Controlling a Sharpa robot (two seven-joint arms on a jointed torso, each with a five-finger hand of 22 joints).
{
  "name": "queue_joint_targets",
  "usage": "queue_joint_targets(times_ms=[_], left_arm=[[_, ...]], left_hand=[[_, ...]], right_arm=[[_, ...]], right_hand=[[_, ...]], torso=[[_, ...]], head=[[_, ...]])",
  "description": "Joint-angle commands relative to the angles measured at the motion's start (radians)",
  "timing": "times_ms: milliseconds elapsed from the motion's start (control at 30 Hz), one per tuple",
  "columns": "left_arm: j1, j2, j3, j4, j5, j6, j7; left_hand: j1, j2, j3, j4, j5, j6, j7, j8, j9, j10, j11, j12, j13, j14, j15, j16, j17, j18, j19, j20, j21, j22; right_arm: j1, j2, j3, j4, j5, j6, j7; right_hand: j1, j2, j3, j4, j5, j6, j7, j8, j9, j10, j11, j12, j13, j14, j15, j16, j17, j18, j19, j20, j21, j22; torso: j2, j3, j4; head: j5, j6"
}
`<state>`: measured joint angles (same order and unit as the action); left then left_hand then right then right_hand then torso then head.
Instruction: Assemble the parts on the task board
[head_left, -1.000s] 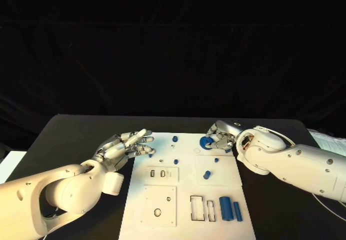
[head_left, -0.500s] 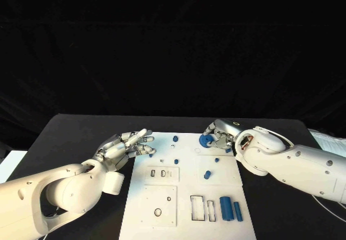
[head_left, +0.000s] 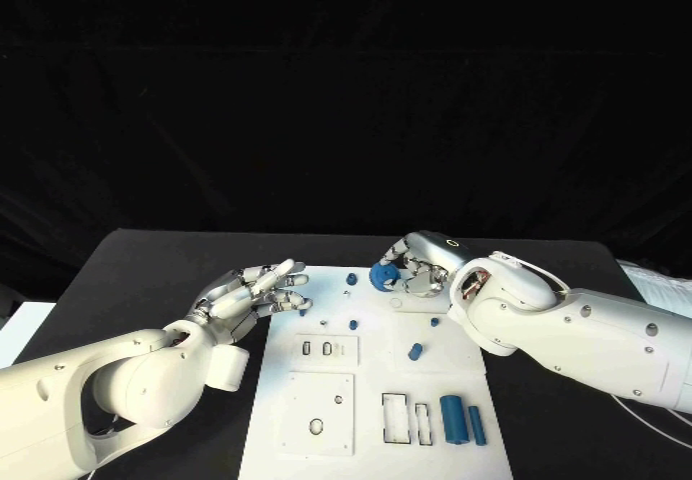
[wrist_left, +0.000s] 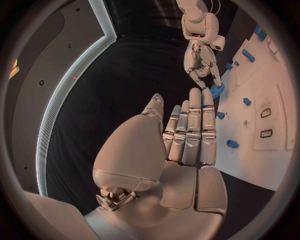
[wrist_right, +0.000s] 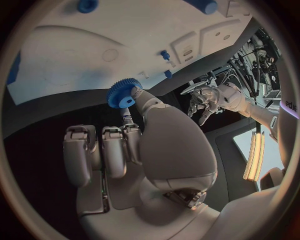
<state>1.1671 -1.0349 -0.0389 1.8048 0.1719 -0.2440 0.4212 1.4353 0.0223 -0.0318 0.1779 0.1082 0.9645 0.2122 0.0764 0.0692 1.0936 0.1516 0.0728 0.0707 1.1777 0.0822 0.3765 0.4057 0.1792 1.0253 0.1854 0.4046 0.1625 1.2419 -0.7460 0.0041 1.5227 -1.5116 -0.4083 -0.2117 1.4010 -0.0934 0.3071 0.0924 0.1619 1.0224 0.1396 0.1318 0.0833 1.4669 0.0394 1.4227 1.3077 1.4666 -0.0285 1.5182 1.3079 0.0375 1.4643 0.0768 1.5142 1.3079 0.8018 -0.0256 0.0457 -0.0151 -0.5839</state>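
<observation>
The white task board (head_left: 450, 352) lies in the middle of the black table. My right hand (head_left: 411, 268) hangs over the board's far edge and pinches a blue gear (head_left: 384, 274) between thumb and finger. The right wrist view shows the toothed gear (wrist_right: 123, 95) held at the fingertips of that hand (wrist_right: 134, 150), clear of the board (wrist_right: 94, 50). My left hand (head_left: 261, 291) hovers by the board's far left edge, fingers spread and holding nothing. In the left wrist view its fingers (wrist_left: 190, 132) are stretched out flat, and the gear (wrist_left: 217, 90) shows beyond them.
Small blue pegs (head_left: 353, 323) stand on the board's far half, and a short blue piece (head_left: 414, 350) lies mid-board. Two long blue bars (head_left: 451, 417) lie near the front right, beside rectangular slots (head_left: 394, 415). Bare black table flanks the board on both sides.
My right hand has lifted the blue gear off the board's far right spot and carried it left toward the far middle. The left hand has barely moved.
</observation>
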Motion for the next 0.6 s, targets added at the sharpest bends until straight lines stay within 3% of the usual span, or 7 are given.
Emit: queue_joint_targets(times_ms=[33,233,600], left_arm=[[0.001,0.002,0.001,0.002,0.002,0.010,0.005],[0.001,0.002,0.001,0.003,0.002,0.010,0.005],[0.001,0.003,0.001,0.004,0.002,0.010,0.006]], left_hand=[[0.005,0.004,0.000,-0.006,0.002,-0.005,0.003,-0.006,0.000,-0.004,-0.001,-0.003,0.000,-0.006,0.000,-0.003,0.002,0.001,-0.006,0.002,-0.004,-0.002],[0.005,0.004,0.000,-0.006,0.002,-0.005,0.003,-0.006,0.000,-0.004,-0.001,-0.003,0.000,-0.006,0.000,-0.003,0.002,0.001,-0.006,0.002,-0.004,-0.002],[0.005,0.004,0.000,-0.006,0.002,-0.005,0.003,-0.006,0.000,-0.004,-0.001,-0.003,0.000,-0.006,0.000,-0.003,0.002,0.001,-0.006,0.002,-0.004,-0.002]], right_arm=[[0.001,0.020,0.000,0.012,-0.032,-0.012,0.011],[0.002,0.071,-0.004,0.004,-0.036,0.008,0.013],[-0.007,0.142,-0.018,-0.062,-0.041,0.030,0.013]], right_hand=[[-0.013,0.001,0.008,-0.001,0.002,0.051,-0.021,0.009,0.019,0.021,-0.007,-0.005,0.130,0.083,-0.009,0.005,0.158,-0.007,0.031,-0.005,0.005,0.130],[-0.019,0.001,0.010,-0.001,0.002,0.050,-0.021,0.007,0.019,0.021,-0.006,-0.006,0.130,0.083,-0.008,0.004,0.158,-0.007,0.031,-0.005,0.005,0.130],[-0.028,-0.001,0.013,0.000,0.006,0.046,-0.019,0.002,0.018,0.020,-0.005,-0.008,0.129,0.083,-0.008,0.004,0.156,-0.007,0.031,-0.004,0.005,0.129]], torso=[[0.001,0.0006,0.0011],[0.001,0.0000,-0.0001],[0.001,0.0013,-0.0004]], head=[[0.001,-0.001],[0.004,-0.003],[0.008,-0.008]])
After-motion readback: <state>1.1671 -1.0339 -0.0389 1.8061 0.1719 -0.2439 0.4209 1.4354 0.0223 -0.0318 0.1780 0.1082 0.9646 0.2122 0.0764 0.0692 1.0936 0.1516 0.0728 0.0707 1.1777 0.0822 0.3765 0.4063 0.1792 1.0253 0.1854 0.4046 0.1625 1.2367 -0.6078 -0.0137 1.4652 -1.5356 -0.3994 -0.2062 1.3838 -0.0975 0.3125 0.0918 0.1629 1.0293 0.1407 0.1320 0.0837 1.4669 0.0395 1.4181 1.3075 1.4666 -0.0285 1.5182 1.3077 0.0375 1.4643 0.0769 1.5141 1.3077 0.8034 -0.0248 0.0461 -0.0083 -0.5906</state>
